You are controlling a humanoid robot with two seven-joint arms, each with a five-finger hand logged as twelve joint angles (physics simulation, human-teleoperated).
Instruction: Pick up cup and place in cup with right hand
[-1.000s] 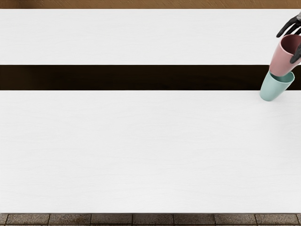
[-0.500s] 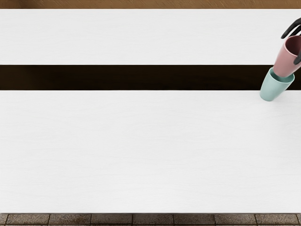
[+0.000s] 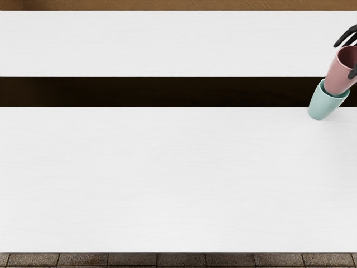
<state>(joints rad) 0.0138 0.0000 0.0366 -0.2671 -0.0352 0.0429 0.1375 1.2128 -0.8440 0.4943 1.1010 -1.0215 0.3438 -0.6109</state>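
My right hand (image 3: pixel 347 53) comes in at the upper right edge of the head view, mostly cut off by the frame. One dark finger hooks over the near side of the pink cup (image 3: pixel 336 76), while others extend behind its rim; the hand grasps this cup. The pink cup's lower end sits inside the mouth of the teal cup (image 3: pixel 323 106), overlapping its rim, and its upper part stands well above. The teal cup rests on the white table. My left hand is out of view.
The white table (image 3: pixel 167 178) fills most of the view, crossed by a dark band (image 3: pixel 156 92) that passes behind the cups. Brown surface (image 3: pixel 167 5) shows past the far edge, grey tiles (image 3: pixel 178 260) past the near edge.
The right hand has shifted slightly right, and the pink cup has moved right and down, with its bottom end now lower in the teal cup. The teal cup has stayed put.
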